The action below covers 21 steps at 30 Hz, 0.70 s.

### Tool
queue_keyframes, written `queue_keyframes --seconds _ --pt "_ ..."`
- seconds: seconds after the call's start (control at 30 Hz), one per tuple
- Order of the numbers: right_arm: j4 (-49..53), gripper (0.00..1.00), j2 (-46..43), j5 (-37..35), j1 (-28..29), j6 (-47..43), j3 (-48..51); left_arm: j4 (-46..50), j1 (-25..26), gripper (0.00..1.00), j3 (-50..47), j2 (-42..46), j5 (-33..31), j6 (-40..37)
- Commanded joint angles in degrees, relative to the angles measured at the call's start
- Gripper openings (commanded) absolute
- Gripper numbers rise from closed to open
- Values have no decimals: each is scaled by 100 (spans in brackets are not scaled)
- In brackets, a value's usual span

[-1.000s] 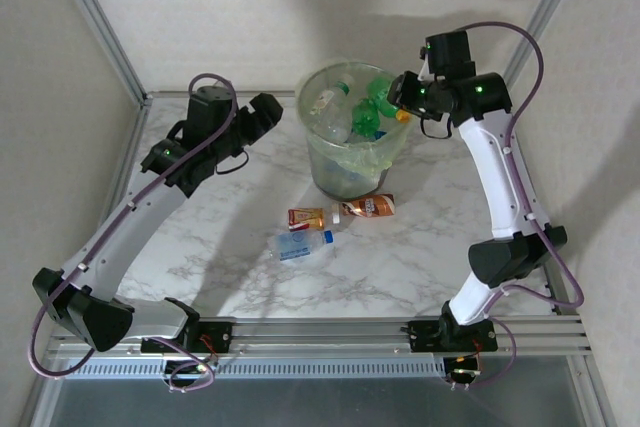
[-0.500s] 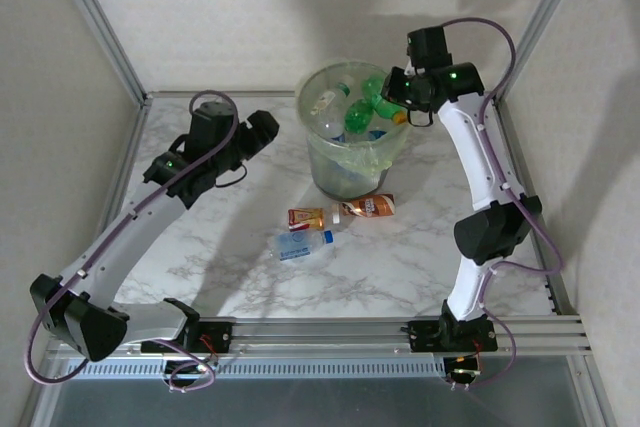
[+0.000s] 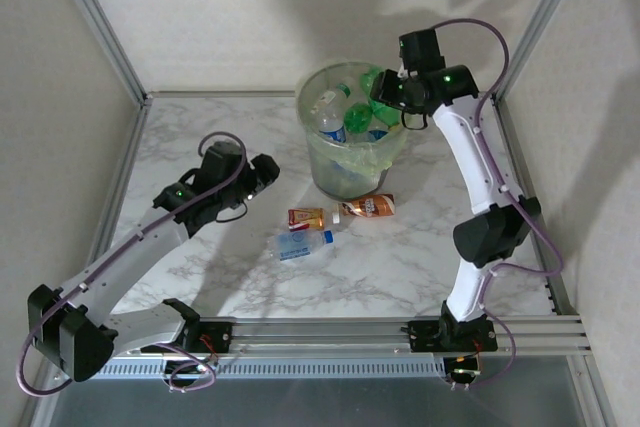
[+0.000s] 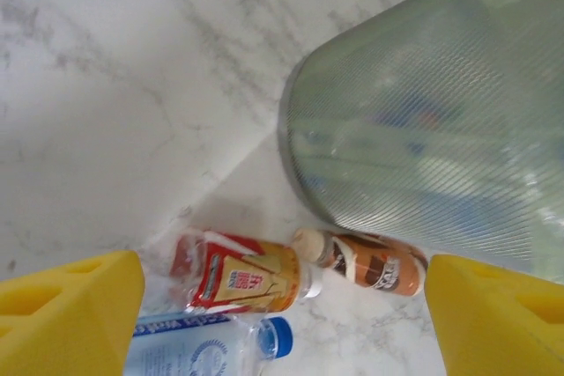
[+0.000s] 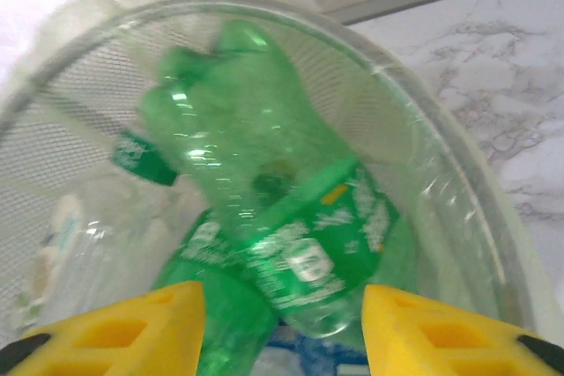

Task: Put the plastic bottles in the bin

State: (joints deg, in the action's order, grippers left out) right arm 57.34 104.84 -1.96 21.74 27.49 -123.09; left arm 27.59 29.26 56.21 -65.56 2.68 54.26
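bin (image 3: 345, 175) piled with green bottles (image 5: 264, 173), clear bottles (image 3: 326, 103)

Bare surface (image 3: 190, 132) from 7 to 11 o'clock of the bin (image 3: 340, 172). The left end effector (image 3: 268, 169) is out there, fingers spread, nothing between them. At the bin's 6 o'clock there's a tight cluster: red-label bottle (image 3: 306, 217), brown-label bottle (image 3: 367, 207) and blue-cap bottle (image 3: 303, 244), with narrow gaps between them. Bin mouth crowded by piled bottles (image 3: 345, 112) near the rim. Right end effector (image 3: 385, 97) is over the 2 o'clock rim. Frame posts (image 3: 100, 27) box the far corners.
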Motion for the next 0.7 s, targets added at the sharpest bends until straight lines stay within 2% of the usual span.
queue_keyframes --seconds 0.0,0.1,0.2,0.37,0.5,0.67 --pt "-223 58 -691 -7 399 -200 -196 -231 72 81 -423 155 105 532" --pt "-419 65 -1212 55 706 -277 292 -560 81 80 -810 83 396 847" --pt "-747 70 -1830 188 950 -263 1073 -520 188 78 -909 -36 578 818" --pt "-1314 78 -2727 423 1168 -128 2311 -321 440 91 -958 0 431 298" --pt "-1435 83 -3020 423 1166 -94 2613 -535 653 96 -1081 -395 526 -218" --pt "-1445 85 -2999 468 1166 -98 2538 -755 1168 97 -848 -990 158 -678"
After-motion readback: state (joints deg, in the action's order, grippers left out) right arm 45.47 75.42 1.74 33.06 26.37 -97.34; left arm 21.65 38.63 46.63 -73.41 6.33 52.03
